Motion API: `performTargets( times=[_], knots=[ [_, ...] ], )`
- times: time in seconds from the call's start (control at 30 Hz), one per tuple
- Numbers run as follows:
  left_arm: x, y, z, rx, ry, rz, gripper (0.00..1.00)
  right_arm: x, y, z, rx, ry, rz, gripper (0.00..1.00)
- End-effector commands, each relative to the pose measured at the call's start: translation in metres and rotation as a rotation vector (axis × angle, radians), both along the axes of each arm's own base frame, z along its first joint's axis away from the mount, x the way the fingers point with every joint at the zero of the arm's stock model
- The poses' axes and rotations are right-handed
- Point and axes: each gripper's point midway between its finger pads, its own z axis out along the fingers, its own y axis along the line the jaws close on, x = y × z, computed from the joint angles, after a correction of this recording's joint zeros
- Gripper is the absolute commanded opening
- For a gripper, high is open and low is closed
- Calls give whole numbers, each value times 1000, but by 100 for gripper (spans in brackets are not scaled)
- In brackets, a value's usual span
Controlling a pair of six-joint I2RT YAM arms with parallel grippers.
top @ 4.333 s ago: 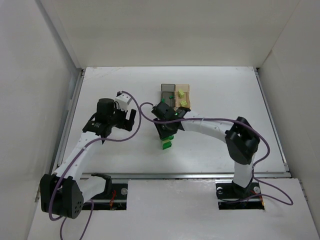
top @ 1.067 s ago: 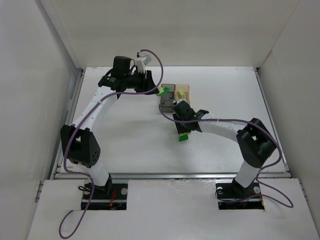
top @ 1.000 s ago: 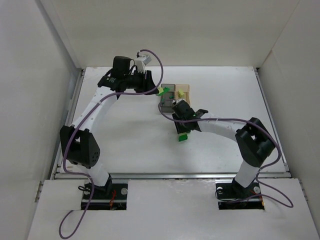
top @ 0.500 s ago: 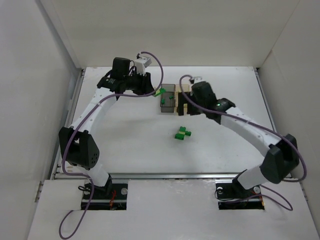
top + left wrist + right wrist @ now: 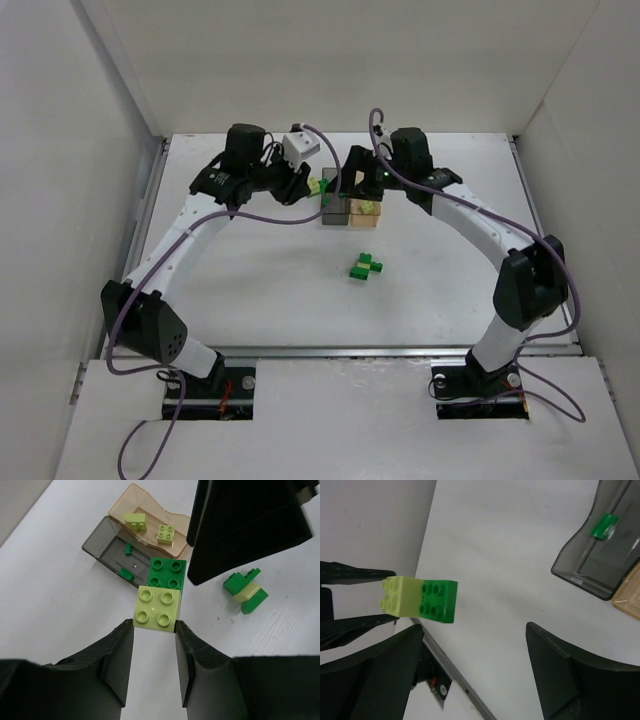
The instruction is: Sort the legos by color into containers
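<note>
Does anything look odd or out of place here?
Yes. The left gripper holds a pale yellow-green brick joined to a dark green brick. Two colours stuck together cannot be sorted by colour as one piece.

The joined containers [image 5: 337,218] stand side by side at the far middle of the worktop [image 5: 250,260], with legos [image 5: 165,534] inside each. A brick cluster [image 5: 365,267] lies on the worktop nearer the arms, apart from them. A brick pair [image 5: 161,591] sits in the left gripper [image 5: 154,625], left of the containers.

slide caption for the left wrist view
Left pincer grips a joined pale and dark green lego pair, containers beyond.
</note>
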Motion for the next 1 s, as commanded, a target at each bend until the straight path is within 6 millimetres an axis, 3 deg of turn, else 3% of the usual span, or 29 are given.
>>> performTargets(
  times=[0.0, 0.1, 0.2, 0.23, 0.43, 0.63, 0.77, 0.97],
  knots=[
    [-6, -4, 22, -19, -108, -68, 0, -7, 20, 64, 149, -107, 139, 88],
    [-12, -8, 26, -43, -103, -88, 0, 0, 19, 59, 145, -98, 129, 87],
    [-18, -10, 23, -41, -99, -110, 0, 1, 24, 56, 162, -85, 160, 77],
    [-18, -10, 23, -41, -99, -110, 0, -3, 25, 57, 170, -80, 183, 69],
    [-18, -11, 20, -46, -92, -106, 0, -4, 31, 48, 181, -57, 229, 51],
    [-17, -12, 32, -70, -113, -96, 0, 3, 24, 27, 156, -5, 160, 52],
    [-21, -12, 28, -71, -103, -104, 0, 4, 21, 19, 161, 26, 164, 52],
    [-23, -11, 31, -74, -112, -104, 0, 1, 22, 20, 169, 31, 185, 52]
  ],
)
